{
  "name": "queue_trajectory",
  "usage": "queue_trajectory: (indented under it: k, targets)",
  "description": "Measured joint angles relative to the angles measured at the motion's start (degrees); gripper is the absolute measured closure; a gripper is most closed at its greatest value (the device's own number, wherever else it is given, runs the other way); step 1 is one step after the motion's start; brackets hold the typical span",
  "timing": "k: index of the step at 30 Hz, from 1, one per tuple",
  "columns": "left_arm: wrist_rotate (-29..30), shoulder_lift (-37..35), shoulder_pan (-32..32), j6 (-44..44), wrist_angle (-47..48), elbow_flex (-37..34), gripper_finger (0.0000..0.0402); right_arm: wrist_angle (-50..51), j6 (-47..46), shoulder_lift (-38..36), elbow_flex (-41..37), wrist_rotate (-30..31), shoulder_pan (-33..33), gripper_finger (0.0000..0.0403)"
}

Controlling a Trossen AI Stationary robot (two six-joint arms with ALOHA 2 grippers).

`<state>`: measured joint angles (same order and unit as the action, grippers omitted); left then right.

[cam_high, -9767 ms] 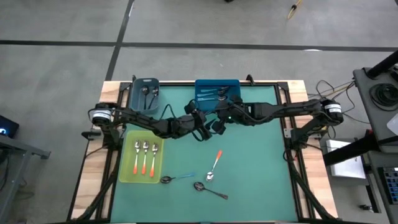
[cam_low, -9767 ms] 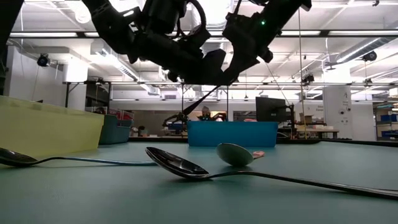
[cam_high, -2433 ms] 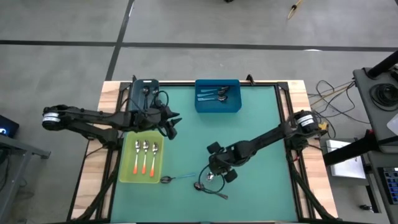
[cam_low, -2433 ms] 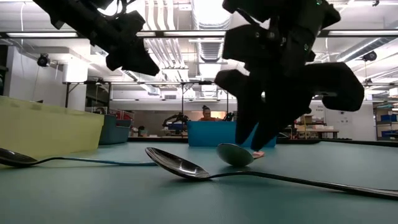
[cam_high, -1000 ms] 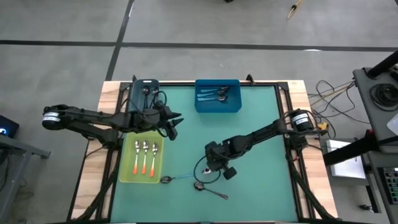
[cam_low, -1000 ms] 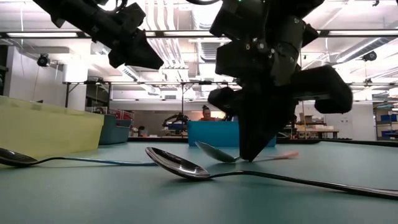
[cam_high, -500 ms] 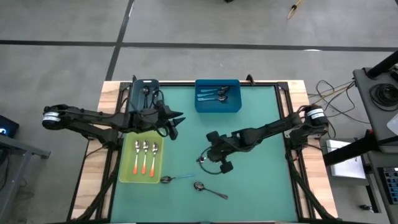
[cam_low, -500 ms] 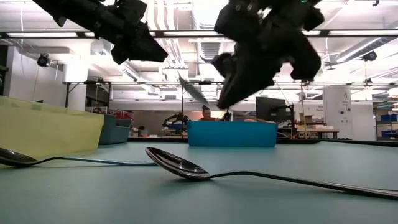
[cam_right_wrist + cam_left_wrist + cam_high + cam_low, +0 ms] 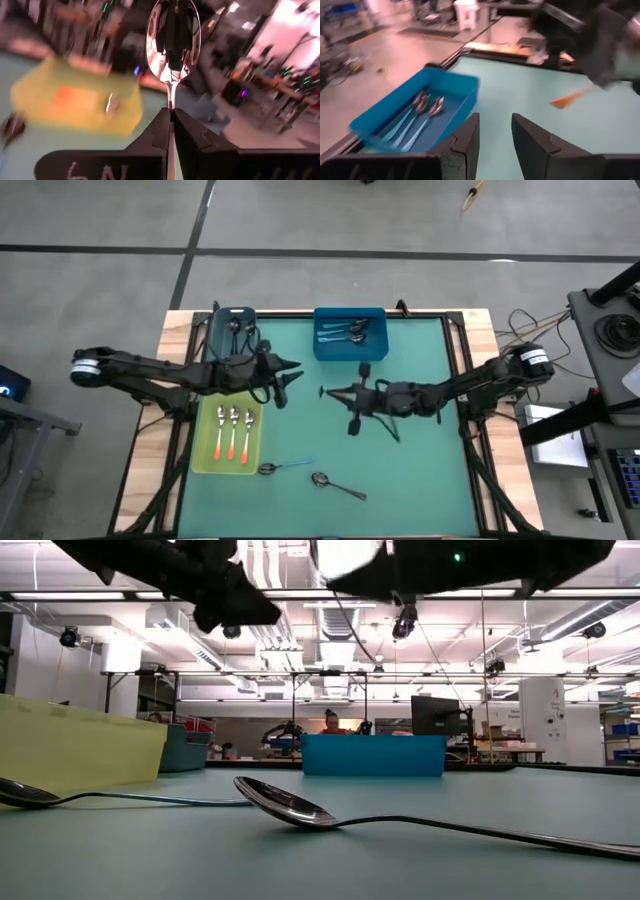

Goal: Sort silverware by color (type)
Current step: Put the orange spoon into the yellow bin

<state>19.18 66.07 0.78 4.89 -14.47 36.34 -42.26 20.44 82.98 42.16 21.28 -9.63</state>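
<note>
My right gripper [image 9: 347,393] hovers over the middle of the green mat, shut on an orange-handled spoon [image 9: 172,40]. The spoon's shiny bowl points toward the table's left. Its orange handle [image 9: 568,96] shows in the left wrist view. My left gripper [image 9: 289,376] hangs open and empty above the mat, just beyond the yellow tray [image 9: 205,442], which holds three orange-handled spoons [image 9: 233,434]. A light-blue-handled spoon [image 9: 284,468] and a dark metal spoon [image 9: 337,485] lie flat on the mat near the front. My right gripper pinches the spoon between its two fingers at the thin neck [image 9: 171,101] just behind the bowl. The fingers point level toward the table's left and lie along the spoon. The bowl sticks out past the fingertips. The spoon is lifted clear of the mat.
A blue tray [image 9: 377,348] with light-blue-handled spoons stands at the far middle. A dark grey tray [image 9: 222,340] with dark spoons stands at the far left. The mat between the two grippers and to the right is bare. A person shows in the room beyond the table.
My right gripper has risen from the mat with the orange-handled spoon and gone toward the far edge. It has tipped from pointing down to level. The spoon has come clear of the mat, its bowl now leading toward the left.
</note>
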Motion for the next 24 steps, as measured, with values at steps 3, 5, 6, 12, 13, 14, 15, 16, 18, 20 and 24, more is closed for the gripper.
queue_trajectory:
  k: [3, 5, 6, 12, 13, 14, 15, 16, 18, 20, 24]
  targets:
    - [-3.4, 2.1, 0.0, -2.1, -4.4, 0.0, 0.0306, -9.2, -0.2, 1.5, -0.3, 0.4, 0.4, 0.0394]
    - [-4.7, 3.8, -0.1, -3.3, -7.7, 0.0, 0.0306, -13.2, -1.1, 2.7, -0.2, 0.4, 0.6, 0.0394]
    - [-5.1, 4.7, -0.2, -3.8, -9.2, 0.0, 0.0306, -14.5, -1.3, 3.2, 0.0, 0.7, 0.7, 0.0394]
    - [-5.2, 9.6, -1.1, -5.8, -16.2, 0.0, 0.0306, -22.0, -1.4, 5.8, 0.7, 7.6, 0.7, 0.0394]
    - [-5.2, 10.5, -1.3, -5.9, -17.5, 0.3, 0.0306, -23.7, -1.4, 6.3, 0.7, 8.4, 0.7, 0.0394]
    - [-5.2, 11.3, -1.4, -5.9, -19.0, 0.4, 0.0306, -24.9, -1.4, 6.7, 0.8, 9.2, 0.7, 0.0394]
    - [-5.2, 12.1, -1.5, -5.9, -20.2, 0.4, 0.0306, -26.0, -1.3, 7.2, 0.7, 10.1, 0.7, 0.0394]
    - [-5.2, 12.8, -1.7, -5.9, -21.8, 0.4, 0.0306, -27.4, -1.4, 7.7, 0.8, 10.3, 0.7, 0.0394]
    - [-5.2, 14.3, -2.0, -5.9, -25.0, 0.4, 0.0306, -29.5, -1.4, 8.5, 0.8, 10.4, 0.8, 0.0394]
    - [-5.2, 15.7, -2.1, -5.9, -27.4, 0.4, 0.0306, -32.3, -2.2, 9.7, 0.8, 10.7, 0.9, 0.0394]
    - [-5.2, 18.1, -2.4, -5.9, -32.1, 0.4, 0.0306, -36.9, -2.4, 12.2, 0.9, 11.6, 0.9, 0.0394]
